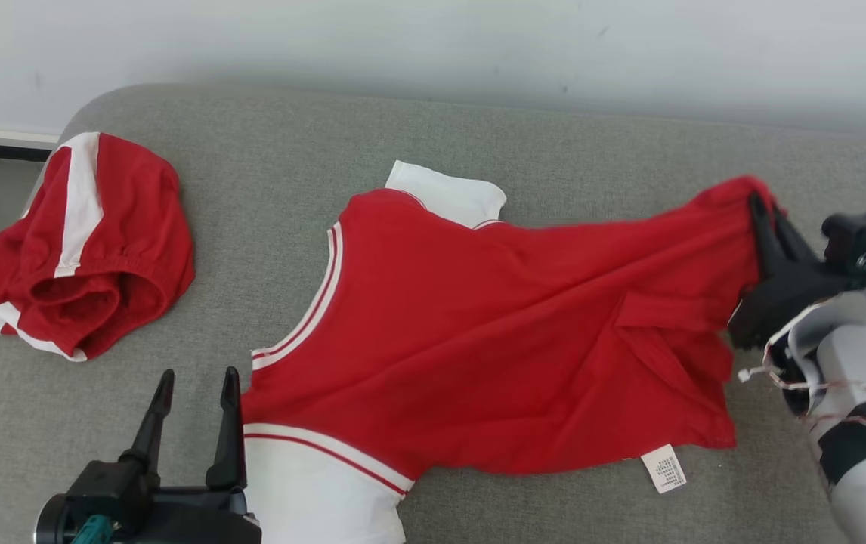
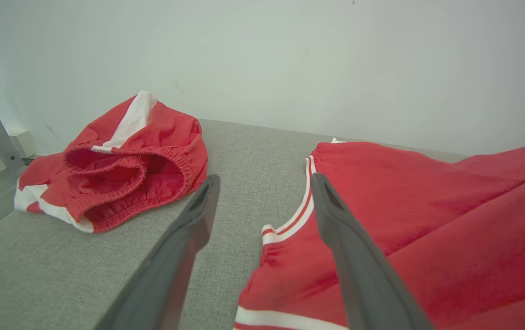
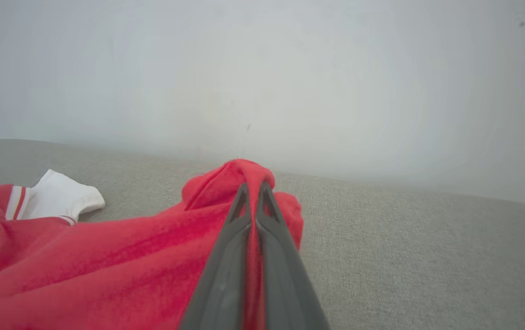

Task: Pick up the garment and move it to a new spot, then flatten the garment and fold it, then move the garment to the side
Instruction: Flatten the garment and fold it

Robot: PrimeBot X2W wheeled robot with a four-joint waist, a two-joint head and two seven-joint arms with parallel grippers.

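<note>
A grey fabric-covered cushion (image 1: 478,128) spans the head view, with a pale wall (image 1: 433,38) behind it.

A red shirt (image 1: 493,332) with white sleeves and red-and-white striped trim lies spread across the middle of the cushion. One white sleeve (image 1: 444,193) points toward the wall, and the other (image 1: 320,491) lies at the near edge. The body of the shirt is creased, and it stretches toward the right, where one red corner is pulled up off the cushion.

A pair of red shorts (image 1: 85,249) with white side stripes sits crumpled at the far left of the cushion, well apart from the shirt. Its elastic waistband gapes open toward the camera.

The right gripper (image 1: 764,208) reaches in from the right edge. Its two dark fingers are pressed together, pinching the raised red corner of the shirt. In the right wrist view, red cloth bunches over and between the fingertips.

The left gripper (image 1: 199,374) rests at the lower left, fingers spread wide and holding nothing. Its right finger stands just beside the striped seam where the near sleeve joins the shirt's body.

A small white care label (image 1: 663,468) sticks out from the shirt's near edge, lying flat on the cushion.
</note>
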